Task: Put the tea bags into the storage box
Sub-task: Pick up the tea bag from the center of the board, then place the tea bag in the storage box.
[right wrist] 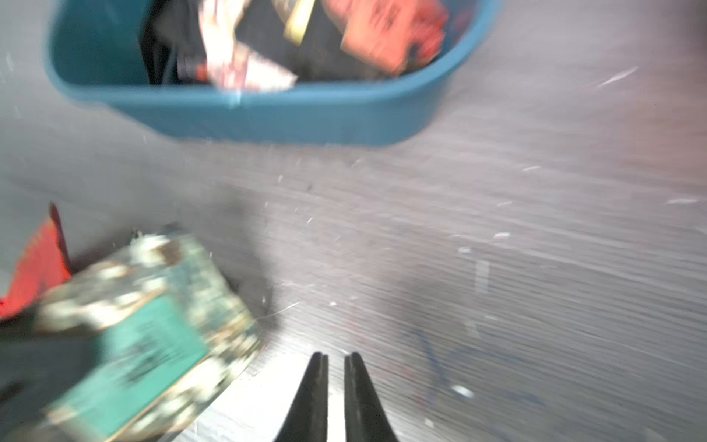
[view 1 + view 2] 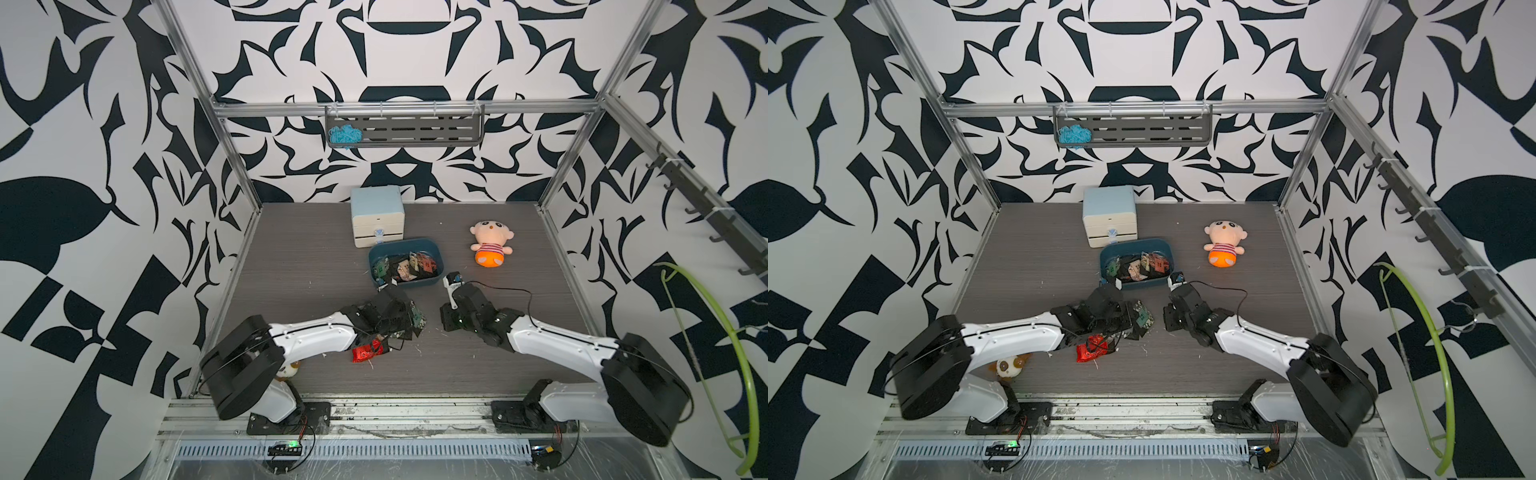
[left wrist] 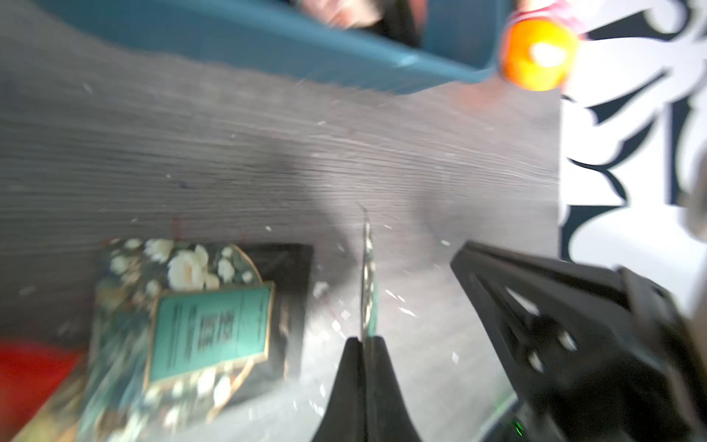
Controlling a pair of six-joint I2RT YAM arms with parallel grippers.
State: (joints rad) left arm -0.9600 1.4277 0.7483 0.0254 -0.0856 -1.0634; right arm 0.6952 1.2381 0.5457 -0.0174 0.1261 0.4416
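At table (image 2: 311,257) centre, the storage box (image 2: 419,284) holds several tea bags (image 2: 409,266). At its 7 o'clock, leftovers lie on the table: floral tea bag (image 3: 206,325), red tea bag (image 2: 368,351), maybe more under the arm, can't tell. Left gripper (image 3: 366,341) is pinched closed on a thin sachet (image 3: 367,268), seen edge-on. Right gripper (image 1: 336,358), at the box's 5 o'clock, has fingers barely parted, empty. Likely past halfway.
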